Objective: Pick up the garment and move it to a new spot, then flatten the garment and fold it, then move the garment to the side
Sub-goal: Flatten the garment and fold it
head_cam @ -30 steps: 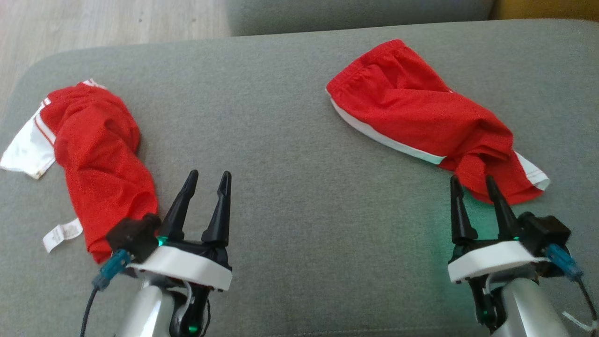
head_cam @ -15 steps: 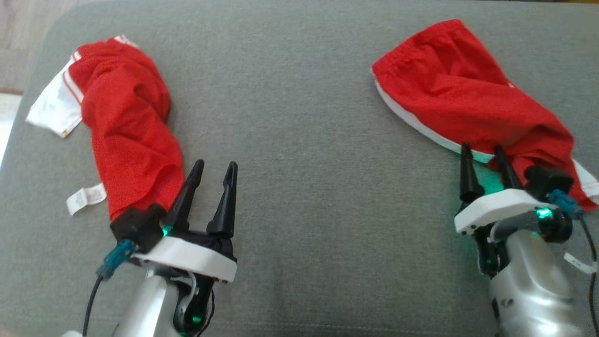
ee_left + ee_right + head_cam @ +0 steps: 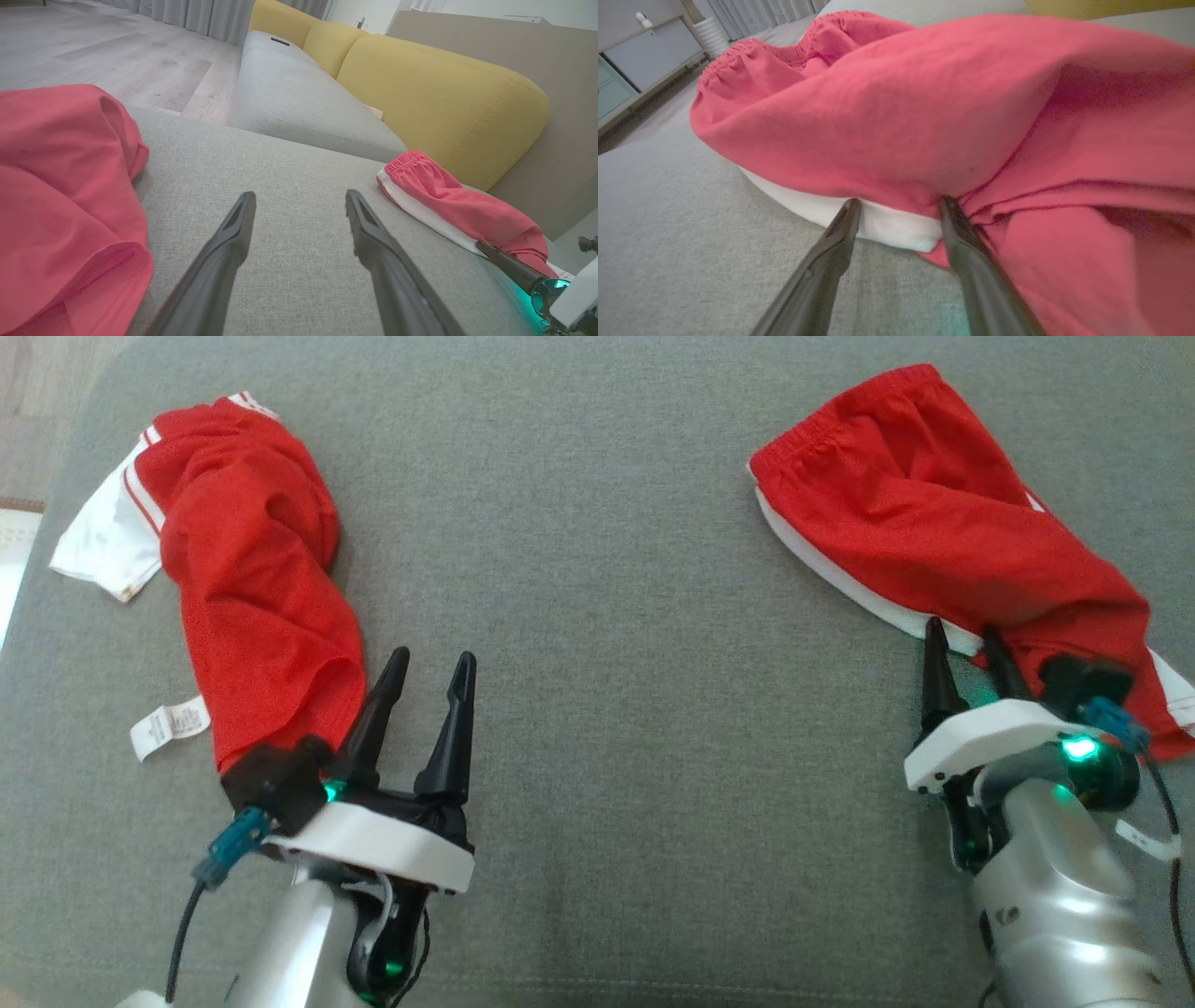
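Soft, even daylight lies on the grey cushion (image 3: 597, 569) — shadows are faint, a thin dark rim under the red garment (image 3: 943, 541). A green lamp (image 3: 1078, 747) behind the right pincer (image 3: 962, 630) tints the cushion beneath it. In the right wrist view the near cloth is blurred and washed pink; both wrist views bend lines toward their edges.

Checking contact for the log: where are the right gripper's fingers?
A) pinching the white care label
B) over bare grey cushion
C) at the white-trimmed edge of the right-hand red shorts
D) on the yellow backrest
C: the right gripper, fingers open, touches the right-hand red shorts at their white trim.
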You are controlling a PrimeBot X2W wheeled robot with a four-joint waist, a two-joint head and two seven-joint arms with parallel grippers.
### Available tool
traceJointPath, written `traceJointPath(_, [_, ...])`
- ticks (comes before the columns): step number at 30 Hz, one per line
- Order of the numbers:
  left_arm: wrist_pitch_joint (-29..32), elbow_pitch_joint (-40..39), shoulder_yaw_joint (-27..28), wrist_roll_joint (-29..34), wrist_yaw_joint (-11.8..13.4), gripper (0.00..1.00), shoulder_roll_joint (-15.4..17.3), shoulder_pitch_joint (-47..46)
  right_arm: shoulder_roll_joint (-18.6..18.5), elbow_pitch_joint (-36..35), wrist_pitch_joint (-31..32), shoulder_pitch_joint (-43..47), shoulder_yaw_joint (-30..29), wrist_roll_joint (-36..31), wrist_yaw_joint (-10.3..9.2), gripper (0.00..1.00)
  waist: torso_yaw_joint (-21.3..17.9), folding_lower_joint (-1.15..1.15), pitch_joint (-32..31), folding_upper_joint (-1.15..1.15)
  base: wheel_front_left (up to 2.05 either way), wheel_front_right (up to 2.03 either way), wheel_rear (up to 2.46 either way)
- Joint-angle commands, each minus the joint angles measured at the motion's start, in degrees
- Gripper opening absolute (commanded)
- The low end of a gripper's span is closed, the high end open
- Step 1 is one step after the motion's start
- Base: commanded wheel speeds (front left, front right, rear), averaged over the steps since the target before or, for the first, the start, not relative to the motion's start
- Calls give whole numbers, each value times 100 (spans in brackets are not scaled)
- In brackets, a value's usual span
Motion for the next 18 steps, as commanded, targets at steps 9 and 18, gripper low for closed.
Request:
traceJointPath(9, [-31,-122,251,5,-15,100,42,-165,30,-489,-33,-44,1236,488,-5,0,-190,0,-241,0,0,0,0])
traceJointPath(18, [-31,-143,342,-10,42,100,42,110,30,-1353,122,653,2066,837,-5,0,-449,0,-683,0,0,0,0])
